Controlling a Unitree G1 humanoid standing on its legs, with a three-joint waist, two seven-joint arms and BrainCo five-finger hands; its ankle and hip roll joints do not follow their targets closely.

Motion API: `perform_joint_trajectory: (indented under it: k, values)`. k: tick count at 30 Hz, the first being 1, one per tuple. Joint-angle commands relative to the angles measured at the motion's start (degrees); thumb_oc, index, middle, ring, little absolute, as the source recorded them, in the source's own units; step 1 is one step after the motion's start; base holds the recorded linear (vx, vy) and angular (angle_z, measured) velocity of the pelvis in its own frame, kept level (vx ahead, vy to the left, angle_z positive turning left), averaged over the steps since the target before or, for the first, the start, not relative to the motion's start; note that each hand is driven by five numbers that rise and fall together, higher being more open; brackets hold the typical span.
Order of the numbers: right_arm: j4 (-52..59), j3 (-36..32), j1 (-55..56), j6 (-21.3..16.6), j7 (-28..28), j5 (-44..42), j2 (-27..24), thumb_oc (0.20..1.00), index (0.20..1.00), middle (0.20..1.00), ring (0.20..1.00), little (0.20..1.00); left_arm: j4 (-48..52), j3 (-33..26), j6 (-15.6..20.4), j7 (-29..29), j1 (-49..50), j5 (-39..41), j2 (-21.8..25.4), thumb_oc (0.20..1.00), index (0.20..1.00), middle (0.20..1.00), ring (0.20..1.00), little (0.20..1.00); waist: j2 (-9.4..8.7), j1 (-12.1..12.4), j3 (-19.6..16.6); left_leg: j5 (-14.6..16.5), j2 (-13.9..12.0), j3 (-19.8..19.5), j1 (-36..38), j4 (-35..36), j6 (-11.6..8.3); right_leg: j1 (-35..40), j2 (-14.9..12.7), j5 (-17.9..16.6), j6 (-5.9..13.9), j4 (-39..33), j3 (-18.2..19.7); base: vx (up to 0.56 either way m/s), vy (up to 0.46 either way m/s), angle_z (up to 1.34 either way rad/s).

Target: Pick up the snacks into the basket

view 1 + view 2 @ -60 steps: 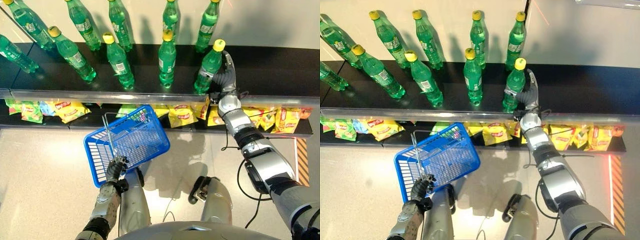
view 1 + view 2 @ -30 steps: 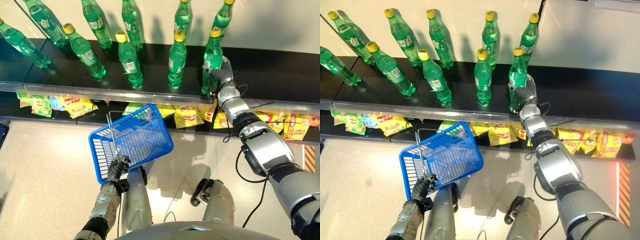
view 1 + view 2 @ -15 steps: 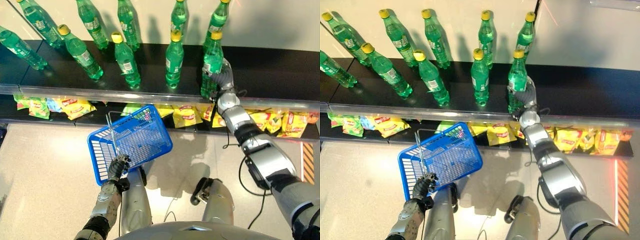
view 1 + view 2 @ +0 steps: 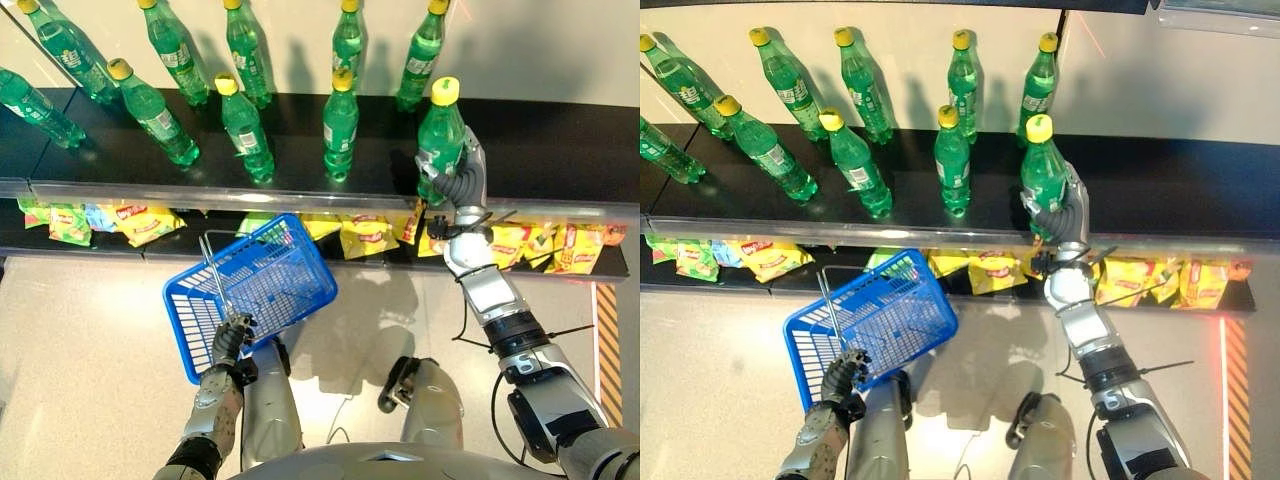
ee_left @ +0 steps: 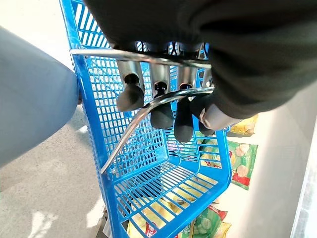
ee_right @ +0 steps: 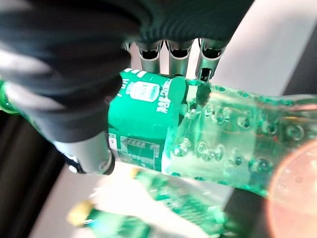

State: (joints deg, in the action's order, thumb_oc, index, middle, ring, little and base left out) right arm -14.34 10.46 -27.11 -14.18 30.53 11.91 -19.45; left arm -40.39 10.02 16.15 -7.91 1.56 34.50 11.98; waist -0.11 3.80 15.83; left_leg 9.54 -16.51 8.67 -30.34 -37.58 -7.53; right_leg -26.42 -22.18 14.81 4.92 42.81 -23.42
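Observation:
A blue mesh basket (image 4: 185,330) hangs in front of the shelves by its wire handle (image 5: 143,111), with my left hand (image 4: 230,342) shut on that handle; nothing lies inside the basket. Yellow and green snack bags (image 4: 365,237) lie in a row on the lower shelf behind it, and some show through the mesh (image 5: 237,163). My right hand (image 4: 466,180) is at the front right of the upper shelf. Its fingers and thumb (image 6: 84,144) are curled round a green bottle with a yellow cap (image 4: 440,135), which is raised and tilted above the shelf's front edge.
Several more green bottles (image 4: 340,125) stand in two rows on the black upper shelf (image 4: 560,140), which has a clear front lip. More snack bags lie at the lower shelf's left (image 4: 135,220) and right (image 4: 570,245) ends. Pale floor lies below.
My right hand closed round the front right bottle and has drawn it up and towards the shelf's front edge. The camera shifted a little. The left hand and basket have stayed put.

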Motion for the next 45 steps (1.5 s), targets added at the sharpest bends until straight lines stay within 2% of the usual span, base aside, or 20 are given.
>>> perform_joint_trajectory:
  k: [1,2,4,5,11,16,22,25,26,27,28,29,31,32,33,35,40,41,45]
  values:
    - [9.68,-0.45,-3.99,-7.78,-2.47,-2.32,-1.08,0.2,0.2,0.2,0.2,0.2,9.51,1.43,5.48,0.62,1.89,-0.24,1.28,0.2,0.2,0.2,0.2,0.2,-0.64,1.04,-1.92,-0.77,1.24,1.45,1.7,1.2,3.56,1.79,0.16,-6.83,3.22,-4.93,0.1,-0.01,-0.01,0.05]
    - [10.21,1.62,-2.9,-8.13,-7.15,-7.83,-0.03,0.2,0.2,0.2,0.2,0.2,11.6,1.42,5.31,0.96,2.77,-0.07,1.84,0.2,0.2,0.2,0.2,0.2,-0.9,1.33,-1.65,-1.22,1.33,1.37,1.77,1.82,3.57,2.11,0.13,-7.14,3.23,-5.43,-0.19,-0.01,-0.007,0.04]
    - [10.08,2.22,-2.47,-8.03,-8.7,-9.62,0.11,0.2,0.2,0.2,0.2,0.2,12.72,1.43,5.16,1.14,3.27,-0.04,2.18,0.2,0.2,0.2,0.2,0.2,-0.98,1.44,-1.54,-1.39,1.44,1.32,1.73,1.97,3.57,2.23,0.12,-7.28,3.23,-5.54,-0.36,-0.01,-0.014,0.05]
    - [8.16,4.76,-2.24,-7.35,-12.29,-13.87,1.1,0.2,0.2,0.2,0.2,0.2,14.72,1.71,4.88,1.84,4.08,0.32,3.0,0.2,0.2,0.2,0.2,0.2,-1.15,2.11,-1.24,-1.83,1.55,1.02,1.75,2.57,3.55,2.46,0.05,-7.53,3.23,-5.81,-0.74,-0.01,-0.022,0.09]
    - [4.56,9.86,-4.38,-5.6,-16.52,-17.68,2.87,0.2,0.2,0.2,0.2,0.2,20.27,1.28,4.62,2.41,5.39,0.4,4.7,0.2,0.2,0.2,0.2,0.2,-1.27,4.14,-0.49,-2.55,1.97,0.54,1.63,3.55,3.48,3.38,-0.31,-7.98,3.24,-6.61,-2.17,0.0,-0.018,0.14]
    - [5.44,14.44,-7.77,-5.17,-18.41,-15.88,2.84,0.2,0.2,0.2,0.2,0.2,25.34,0.59,4.57,2.89,6.16,0.22,6.26,0.2,0.2,0.2,0.2,0.2,-1.44,6.39,0.5,-3.36,2.69,-0.31,1.39,4.5,3.39,4.37,-0.69,-8.27,3.34,-7.17,-3.62,0.0,-0.02,0.18]
    - [2.62,19.68,-13.59,-3.8,-22.19,-20.04,7.62,0.2,0.2,0.2,0.2,0.2,33.91,1.1,3.49,4.47,6.85,1.69,9.15,0.2,0.2,0.2,0.2,0.2,-1.65,9.7,1.37,-4.23,3.74,-1.77,0.71,5.46,3.57,5.7,-1.31,-8.89,3.5,-8.14,-5.93,0.01,-0.021,0.19]
    - [-0.91,20.65,-15.9,-3.17,-22.3,-21.73,10.46,0.2,0.2,0.2,0.2,0.2,37.37,1.71,3.17,5.06,6.88,2.7,10.37,0.2,0.2,0.2,0.2,0.2,-1.48,10.99,1.73,-4.59,4.16,-2.25,0.5,5.94,3.62,6.27,-1.37,-9.11,3.53,-8.56,-6.82,0.0,-0.018,0.15]
    - [-5.21,20.87,-18.18,-2.68,-21.98,-23.5,13.31,0.2,0.2,0.2,0.2,0.2,40.16,2.16,3.06,5.58,6.78,3.74,11.27,0.2,0.2,0.2,0.2,0.2,-1.14,12.1,1.97,-4.88,4.62,-2.75,0.32,6.4,3.69,6.53,-1.51,-9.32,3.61,-8.86,-7.54,0.06,-0.038,0.27]
    - [-7.41,20.84,-19.22,-2.31,-21.57,-24.05,14.61,0.2,0.2,0.2,0.2,0.2,41.44,2.09,2.99,5.71,6.77,4.13,11.83,0.2,0.2,0.2,0.2,0.2,-0.97,12.75,2.07,-3.4,4.62,-3.33,0.59,5.78,3.17,6.93,-1.54,-8.14,4.51,-8.14,-7.23,0.06,-0.033,0.31]
    - [-7.6,20.79,-19.38,-2.4,-21.58,-24.06,14.74,0.2,0.2,0.2,0.2,0.2,41.53,2.02,2.93,5.69,6.79,4.15,11.92,0.2,0.2,0.2,0.2,0.2,-1.03,12.72,2.11,-3.4,4.62,-3.36,0.57,5.76,3.17,6.96,-1.53,-8.13,4.51,-8.15,-7.27,0.06,-0.024,0.42]
    - [-12.41,19.91,-21.31,-2.01,-20.25,-25.6,17.96,0.2,0.2,0.2,0.2,0.2,43.39,2.61,2.97,5.67,6.39,5.22,12.03,0.2,0.2,0.2,0.2,0.2,-0.62,13.95,2.29,-3.49,5.19,-3.98,0.08,5.83,3.28,7.1,-1.76,-8.12,4.53,-8.11,-7.74,-0.01,-0.014,0.37]
    - [-14.44,19.4,-22.8,-1.82,-19.41,-25.33,19.36,0.2,0.2,0.2,0.2,0.2,44.14,3.05,2.86,5.38,6.01,5.46,12.26,0.2,0.2,0.2,0.2,0.2,-0.46,14.42,2.5,-3.63,5.55,-4.48,-0.3,5.84,3.32,7.33,-1.95,-8.14,4.56,-8.12,-8.26,-0.01,-0.023,0.31]
    - [-19.28,17.1,-24.43,-1.72,-17.38,-26.86,21.98,0.2,0.2,0.2,0.2,0.2,45.03,3.99,2.89,5.18,4.99,6.1,12.23,0.2,0.2,0.2,0.2,0.2,-0.03,15.34,2.77,-3.97,6.2,-5.42,-0.82,6.07,3.43,7.97,-2.04,-8.13,4.61,-8.31,-9.28,0.0,-0.018,0.26]
    - [-19.3,17.08,-24.46,-1.74,-17.38,-26.87,21.99,0.2,0.2,0.2,0.2,0.2,45.03,3.99,2.89,5.18,4.97,6.1,12.24,0.2,0.2,0.2,0.2,0.2,-0.03,15.33,2.78,-3.97,6.21,-5.44,-0.82,6.07,3.43,7.98,-2.04,-8.13,4.61,-8.32,-9.3,-0.01,-0.022,0.37]
    - [-25.75,12.68,-26.43,-2.1,-14.75,-31.08,24.14,0.2,0.2,0.2,0.2,0.2,46.76,5.2,2.87,4.64,3.6,7.01,12.25,0.2,0.2,0.2,0.2,0.2,0.8,16.52,2.97,-4.35,7.24,-6.52,-1.56,6.4,3.54,8.47,-2.37,-8.04,4.7,-8.21,-10.72,-0.02,-0.005,0.42]
    - [-29.78,11.03,-27.85,-2.06,-14.01,-32.37,24.48,0.2,0.2,0.2,0.2,0.2,48.36,6.25,2.83,4.79,2.08,7.62,12.68,0.2,0.2,0.2,0.2,0.2,1.28,17.29,3.27,-4.64,7.96,-7.47,-2.33,6.51,3.54,8.63,-2.57,-7.92,4.78,-8.13,-11.8,-0.01,-0.003,0.42]
    - [-39.17,10.12,-31.04,-0.97,-14.37,-33.11,25.05,0.2,0.2,0.2,0.2,0.2,51.35,9.1,2.38,6.57,-0.44,9.62,13.58,0.2,0.2,0.2,0.2,0.2,1.91,18.91,3.4,-4.93,9.17,-9.13,-3.35,6.58,3.78,9.08,-2.96,-7.8,4.79,-7.97,-13.35,-0.01,-0.027,0.14]
    - [-47.39,9.85,-34.33,-0.11,-15.57,-31.94,24.8,0.2,0.2,0.2,0.2,0.2,53.2,12.6,2.27,8.36,-4.4,9.88,14.53,0.2,0.2,0.2,0.2,0.2,2.38,20.48,3.48,-5.08,10.29,-10.51,-4.56,6.12,3.99,9.22,-3.27,-7.67,5.03,-7.7,-14.8,-0.01,-0.014,0.38]
